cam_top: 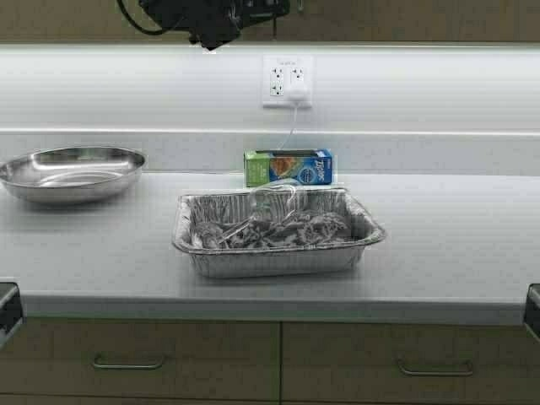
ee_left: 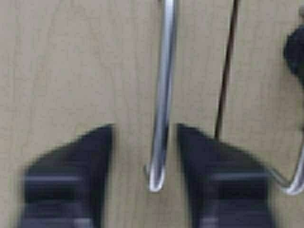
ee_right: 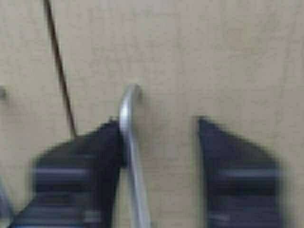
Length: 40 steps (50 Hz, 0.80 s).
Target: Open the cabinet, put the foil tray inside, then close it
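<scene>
High view over counter [cam_top: 472, 245], wrist views close on cabinet [ee_left: 71, 71] doors

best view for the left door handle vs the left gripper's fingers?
Left wrist view: the left door handle stands between the open fingers of the left gripper, untouched. The high view shows only arm parts at the top edge; the right wrist view shows the other handle.

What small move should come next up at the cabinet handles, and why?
Probably close both grippers. The left gripper is open with the left door handle between its fingers; the right gripper is open around the right door handle. Neither grips yet.
</scene>
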Available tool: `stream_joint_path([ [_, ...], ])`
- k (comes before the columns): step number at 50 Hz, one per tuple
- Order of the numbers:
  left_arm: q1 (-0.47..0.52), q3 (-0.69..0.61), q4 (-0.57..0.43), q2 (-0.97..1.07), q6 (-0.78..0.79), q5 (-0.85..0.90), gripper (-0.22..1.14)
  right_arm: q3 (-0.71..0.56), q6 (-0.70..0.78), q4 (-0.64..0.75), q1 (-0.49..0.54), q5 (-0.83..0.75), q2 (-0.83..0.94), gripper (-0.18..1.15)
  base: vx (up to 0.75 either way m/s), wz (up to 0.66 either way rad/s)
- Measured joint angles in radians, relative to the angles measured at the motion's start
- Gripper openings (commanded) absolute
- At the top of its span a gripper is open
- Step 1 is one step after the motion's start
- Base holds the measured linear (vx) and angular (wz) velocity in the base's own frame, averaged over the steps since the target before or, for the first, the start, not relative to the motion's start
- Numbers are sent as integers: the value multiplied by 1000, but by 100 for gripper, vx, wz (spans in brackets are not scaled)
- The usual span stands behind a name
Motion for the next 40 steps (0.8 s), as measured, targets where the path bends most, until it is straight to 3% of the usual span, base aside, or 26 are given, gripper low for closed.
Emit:
stream_joint_path([
  [2,-2,0,2,-2,2,17,-17,0,0,0,0,14,2,-15,-2,-1],
  [3,-3,-2,2,-2,2,31,-18,0,2,-2,0,20,2,-13,-2,2],
  [9,3,17,9,-21,5,77,9,11,-2,-8,-2,41,-5,14,0,1],
  [11,5,29,12,-32,8,84,12,21,-2,-8,-2,44,-14,12,1,0],
  [16,0,80,21,-72,9,103,7,67,-2,-8,-2,71,-60,6,1,0],
  [40,-8,488,80,-431,-8,253,4,469,5,-28,12,225,-433,7,1,1],
])
